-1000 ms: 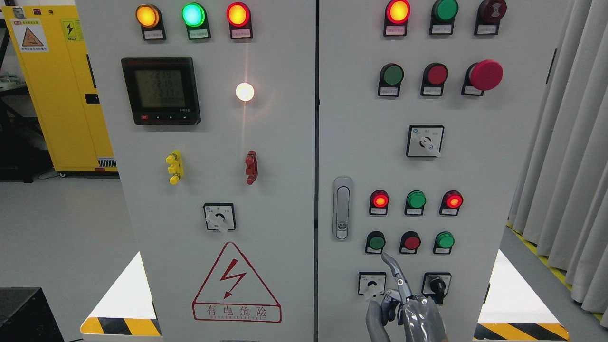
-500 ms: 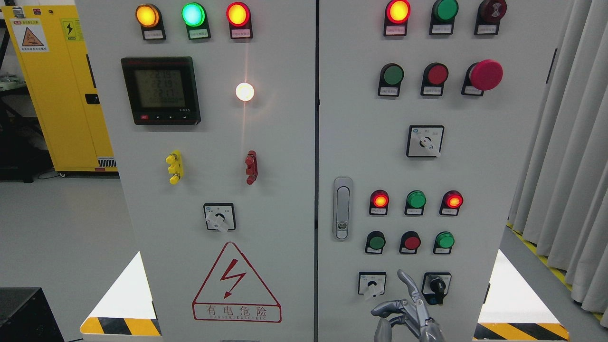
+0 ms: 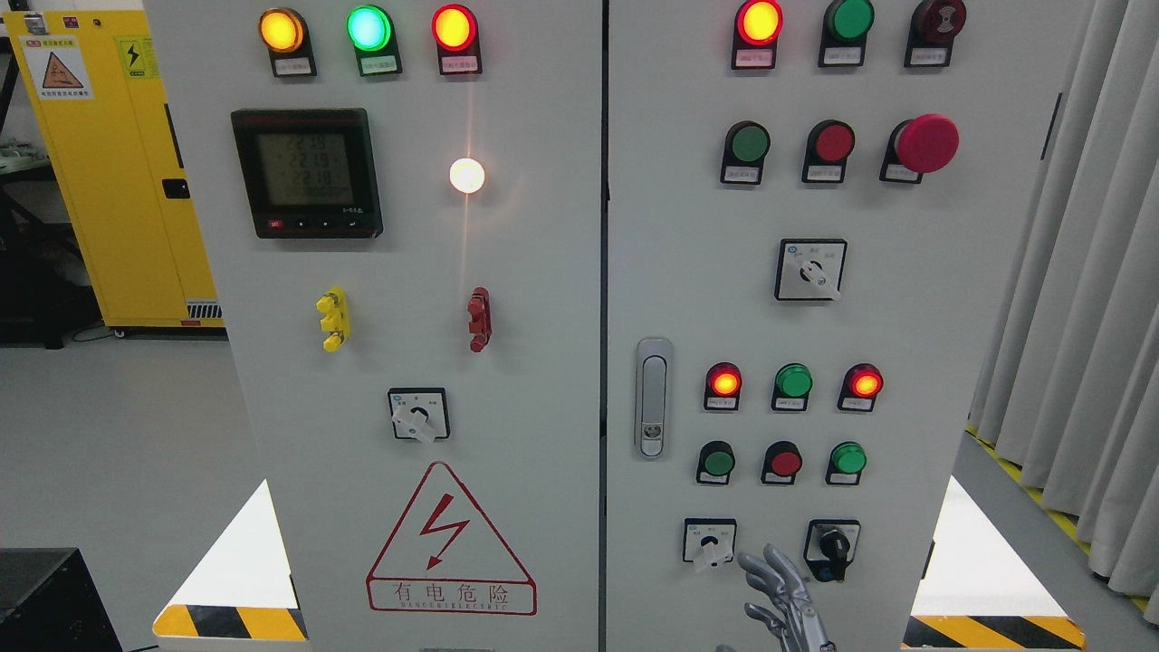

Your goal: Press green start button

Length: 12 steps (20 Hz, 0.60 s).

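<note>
**Back from the Button, Parked Low on the Cabinet Door**

Though raised to the control cabinet (image 3: 905, 317), touching nothing: right hand (image 3: 779, 602) at the right door's bottom edge, fingers loose and part-spread, empty, between two selector switches (image 3: 709, 543). Above it and well apart, the likely green start button (image 3: 718, 461), leftmost in the door's lowest button row. Press likely over, the hand having drawn back down from the button; green lamp (image 3: 793, 380) above dark, red lamps (image 3: 723, 381) beside it lit. Likely left: drawing further down and away. Around, grey floor (image 3: 109, 435), yellow locker (image 3: 118, 181) far left, pale curtain (image 3: 1087, 317) right.
</note>
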{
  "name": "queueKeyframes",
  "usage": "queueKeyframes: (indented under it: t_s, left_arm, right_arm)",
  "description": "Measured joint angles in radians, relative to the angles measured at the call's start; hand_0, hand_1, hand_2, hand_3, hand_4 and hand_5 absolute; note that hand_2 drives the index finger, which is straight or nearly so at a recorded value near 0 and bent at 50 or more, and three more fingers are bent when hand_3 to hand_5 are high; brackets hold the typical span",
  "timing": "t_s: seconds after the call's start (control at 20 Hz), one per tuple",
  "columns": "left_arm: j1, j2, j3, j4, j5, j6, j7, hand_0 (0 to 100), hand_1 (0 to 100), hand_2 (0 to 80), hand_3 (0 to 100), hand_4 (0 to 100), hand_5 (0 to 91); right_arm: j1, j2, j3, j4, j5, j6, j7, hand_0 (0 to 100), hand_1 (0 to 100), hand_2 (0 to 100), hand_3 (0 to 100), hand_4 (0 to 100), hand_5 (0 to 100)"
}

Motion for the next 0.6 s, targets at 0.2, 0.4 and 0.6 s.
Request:
queueKeyframes:
  t_s: [0.2,0.4,0.6]
  left_arm:
    - [0.0,0.0,0.0,0.0,0.0,0.0,0.0,12,56,0.0,0,0,0.0]
    - [0.0,0.0,0.0,0.0,0.0,0.0,0.0,12,56,0.0,0,0,0.0]
    - [0.0,0.0,0.0,0.0,0.0,0.0,0.0,12,56,0.0,0,0,0.0]
  right_arm:
    - [0.017,0.0,0.027,-0.013,-0.006,-0.002,0.001,57,67,0,0,0,0]
    - [0.026,-0.001,0.052,-0.023,-0.009,-0.002,0.001,55,67,0,0,0,0]
    - [0.031,-0.001,0.069,-0.029,-0.01,-0.002,0.001,53,67,0,0,0,0]
